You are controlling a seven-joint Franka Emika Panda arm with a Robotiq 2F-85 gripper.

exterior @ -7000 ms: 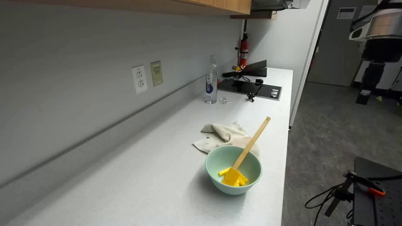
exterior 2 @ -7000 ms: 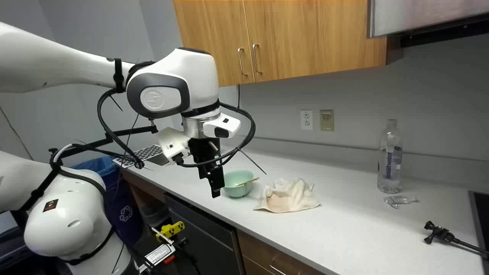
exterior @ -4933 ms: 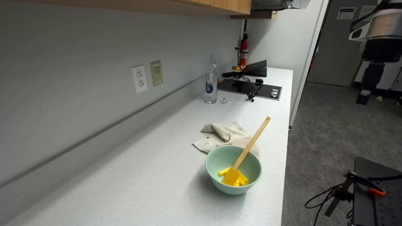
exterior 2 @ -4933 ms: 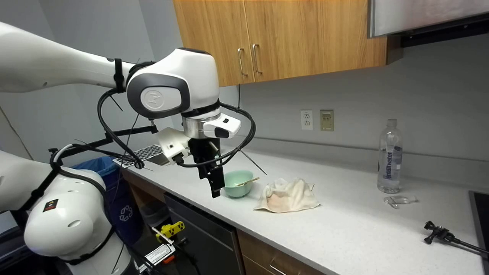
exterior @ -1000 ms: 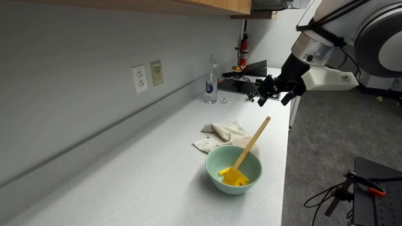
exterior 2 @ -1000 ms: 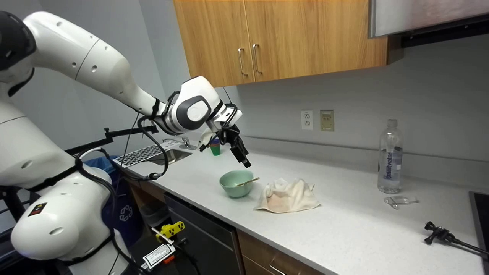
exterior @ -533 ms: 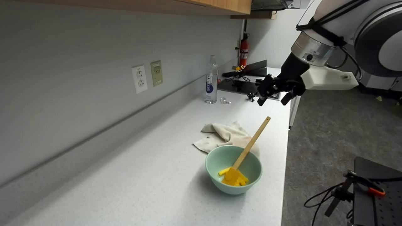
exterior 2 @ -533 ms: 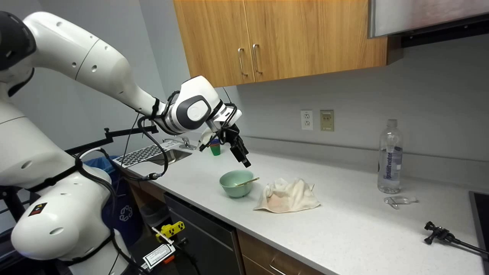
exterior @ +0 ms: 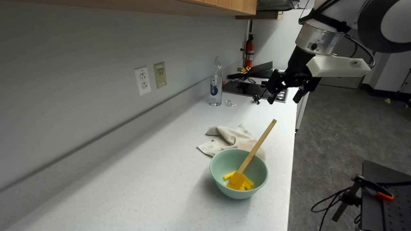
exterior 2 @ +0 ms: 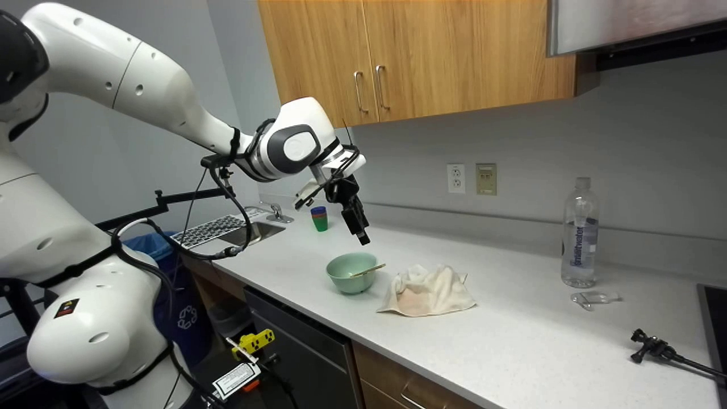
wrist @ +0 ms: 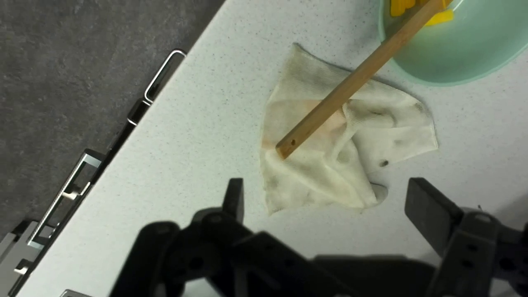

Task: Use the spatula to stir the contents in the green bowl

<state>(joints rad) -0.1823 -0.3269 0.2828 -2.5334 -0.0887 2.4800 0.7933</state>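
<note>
The green bowl (exterior: 221, 163) stands on the counter and shows in both exterior views (exterior 2: 345, 284). Several yellow pieces (exterior: 249, 184) lie in it. The spatula leans in the bowl, its yellow head (exterior: 236, 181) among the pieces and its wooden handle (exterior: 259, 143) over the rim. In the wrist view the handle (wrist: 350, 84) crosses above a cloth, its holed end pointing toward my gripper (wrist: 328, 194). My gripper (exterior: 283, 100) is open, with nothing between its fingers (wrist: 235, 198). It hangs above the counter, apart from and higher than the handle end.
A crumpled beige cloth (exterior: 229, 136) lies beside the bowl, under the handle. A water bottle (exterior 2: 579, 238) stands near the wall. Stacked cups (exterior 2: 319, 218) stand near the sink. The cooktop (exterior: 247, 88) is at the counter's far end. Wooden cabinets (exterior 2: 443, 57) hang above.
The arm has swung from beside the counter to above it near the bowl. In the last half second the gripper rose slightly and tilted more downward. Bowl, spatula and cloth have not moved.
</note>
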